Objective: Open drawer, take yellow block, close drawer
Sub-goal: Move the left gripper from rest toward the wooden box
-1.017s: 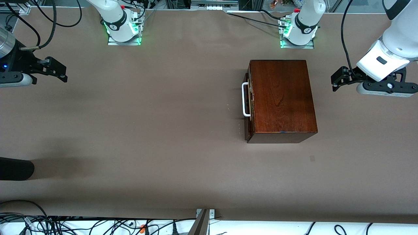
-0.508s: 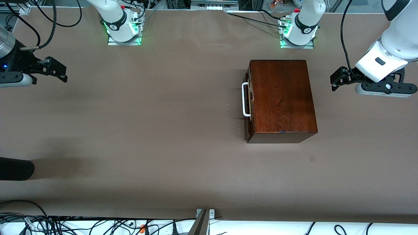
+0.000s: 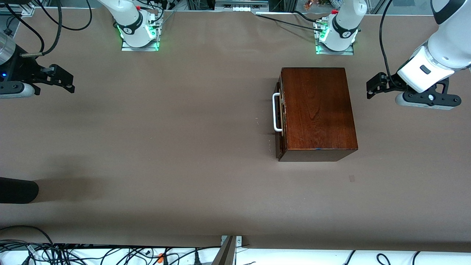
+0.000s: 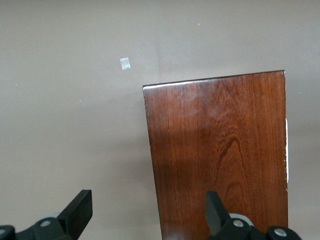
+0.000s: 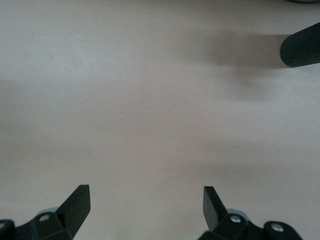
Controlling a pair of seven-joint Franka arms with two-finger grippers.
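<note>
The dark reddish-brown wooden box (image 3: 316, 110) stands toward the left arm's end of the table. Its drawer (image 3: 279, 117) is shut, with the white U-shaped handle (image 3: 275, 112) facing the right arm's end. The box top also shows in the left wrist view (image 4: 220, 150). The yellow block is hidden. My left gripper (image 3: 371, 89) is open and empty, in the air beside the box at the end away from the handle; it also shows in the left wrist view (image 4: 149, 215). My right gripper (image 3: 68, 82) is open and empty over bare table at the right arm's end, also in the right wrist view (image 5: 146, 207).
A black rounded object (image 3: 16, 190) juts in at the table's edge at the right arm's end, and shows in the right wrist view (image 5: 301, 50). A small pale tape square (image 3: 352, 178) lies on the table nearer the front camera than the box. The arm bases (image 3: 138, 31) stand along the table's edge.
My left gripper has moved a little toward the box. My right gripper has barely shifted. The box and drawer have not moved.
</note>
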